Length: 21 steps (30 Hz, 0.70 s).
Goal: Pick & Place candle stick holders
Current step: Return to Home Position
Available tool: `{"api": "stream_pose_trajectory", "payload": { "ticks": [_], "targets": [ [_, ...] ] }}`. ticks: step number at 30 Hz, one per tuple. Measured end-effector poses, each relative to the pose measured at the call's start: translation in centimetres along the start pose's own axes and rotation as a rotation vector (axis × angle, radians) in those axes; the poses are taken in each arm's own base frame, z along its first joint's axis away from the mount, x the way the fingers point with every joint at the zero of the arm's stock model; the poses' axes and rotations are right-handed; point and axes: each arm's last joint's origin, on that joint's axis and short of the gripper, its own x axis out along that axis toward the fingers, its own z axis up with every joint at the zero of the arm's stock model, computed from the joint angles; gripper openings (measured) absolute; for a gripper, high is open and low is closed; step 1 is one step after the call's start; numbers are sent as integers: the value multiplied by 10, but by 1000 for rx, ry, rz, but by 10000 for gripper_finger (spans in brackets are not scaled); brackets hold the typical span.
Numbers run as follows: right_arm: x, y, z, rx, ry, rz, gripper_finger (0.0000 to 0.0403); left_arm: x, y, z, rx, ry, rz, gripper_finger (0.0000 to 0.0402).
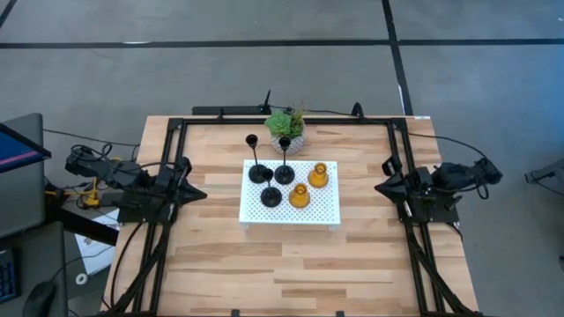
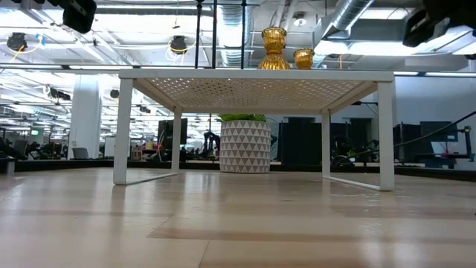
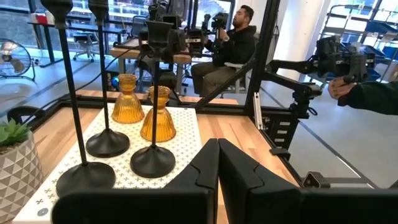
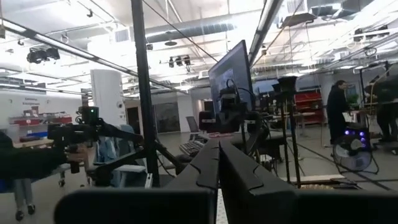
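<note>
Five candle stick holders stand by their bases on a white perforated stand (image 1: 328, 214) in the table's middle. There are two tall thin black ones (image 1: 257, 173) (image 1: 284, 172), a short black one (image 1: 271, 195) and two squat amber ones (image 1: 318, 175) (image 1: 300, 195). The left wrist view shows them too: tall black (image 3: 85, 177) (image 3: 107, 143), short black (image 3: 152, 162), amber (image 3: 126, 99) (image 3: 158, 115). My left gripper (image 1: 196, 192) (image 3: 217, 165) is shut and empty, left of the stand. My right gripper (image 1: 381, 187) (image 4: 219, 168) is shut and empty, right of it.
A green plant in a white patterned pot (image 1: 286, 128) (image 2: 245, 145) stands just behind the stand, which is raised on thin legs (image 2: 123, 130). Bare wood lies in front of it. A seated person (image 3: 233, 50) and a sleeved hand (image 3: 367, 93) are beyond the table.
</note>
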Motion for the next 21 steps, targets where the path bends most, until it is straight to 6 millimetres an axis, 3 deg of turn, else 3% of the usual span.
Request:
{"api": "stream_pose_trajectory", "payload": {
  "ticks": [6,12,21],
  "targets": [
    [1,-5,-3,-57,31,-41,0,0,0,0,0,-1,11,8],
    [0,-14,-5,-36,44,-242,0,0,2,0,0,-6,60,8],
    [0,-14,-6,-36,46,-233,0,0,2,0,0,-6,59,8]
  ]
}}
